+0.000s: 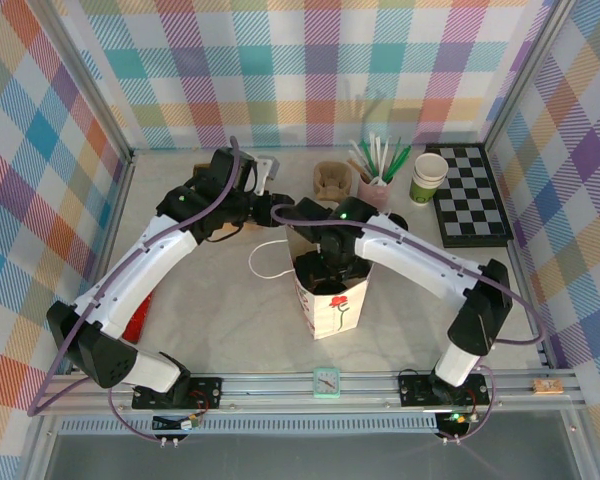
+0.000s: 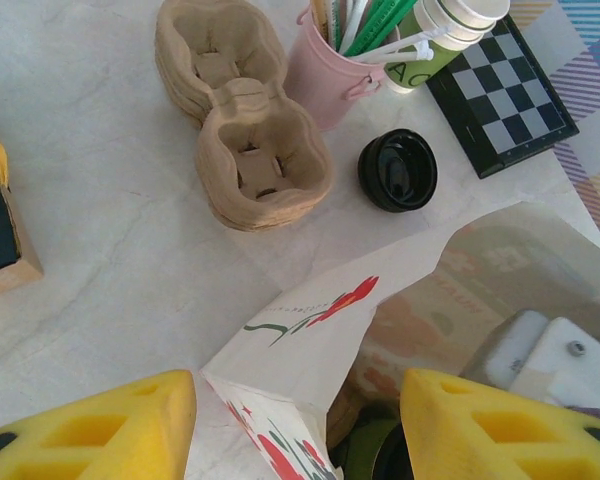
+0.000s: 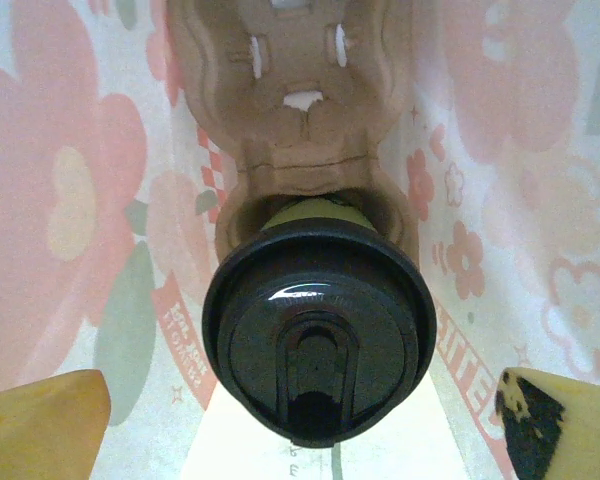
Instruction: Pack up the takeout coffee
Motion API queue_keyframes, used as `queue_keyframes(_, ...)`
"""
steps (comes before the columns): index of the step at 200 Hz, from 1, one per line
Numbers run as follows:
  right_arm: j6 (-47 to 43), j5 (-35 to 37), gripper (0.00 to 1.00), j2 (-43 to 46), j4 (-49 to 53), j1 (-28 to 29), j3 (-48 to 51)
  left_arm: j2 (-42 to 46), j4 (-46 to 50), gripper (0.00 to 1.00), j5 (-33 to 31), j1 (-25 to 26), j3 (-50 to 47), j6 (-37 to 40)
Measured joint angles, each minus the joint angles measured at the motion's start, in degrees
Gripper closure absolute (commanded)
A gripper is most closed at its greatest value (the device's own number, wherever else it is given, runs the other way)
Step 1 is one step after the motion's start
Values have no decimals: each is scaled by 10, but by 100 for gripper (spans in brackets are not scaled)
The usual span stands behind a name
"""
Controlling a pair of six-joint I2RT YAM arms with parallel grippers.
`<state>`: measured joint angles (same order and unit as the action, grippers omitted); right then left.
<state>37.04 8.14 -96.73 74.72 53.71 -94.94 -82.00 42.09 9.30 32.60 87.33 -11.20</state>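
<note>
The takeout coffee is seen from above inside the white flower-printed bag. A glossy round black lid is shown, with a sliver of green cup beneath it, and the cup is seated in a brown cardboard carrier. Little room is left between the carrier and the bag walls. The right gripper is spread open above, its fingers clear of the lid. The left gripper is also parted, with the bag's rim corner framed between its fingers.

Takeout coffee: cup wall hidden under its black lid, bar a green sliver at 12 o'clock.
Right gripper: both fingers cut by the lower edge, at 7 and 5 o'clock.
Red thing: mostly under the left arm; unidentifiable.
</note>
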Motion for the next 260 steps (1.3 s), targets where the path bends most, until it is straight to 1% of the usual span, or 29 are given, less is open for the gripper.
queue_keyframes(129, -3, 3, 1, 26, 17, 0, -37, 34, 1, 42, -27, 0, 19, -7)
queue_keyframes(184, -9, 4, 1, 27, 33, 3, -73, 46, 0, 41, -30, 0, 19, -10)
queue_keyframes(260, -28, 9, 1, 28, 56, 3, -152, 55, 1, 41, -30, 0, 19, -12)
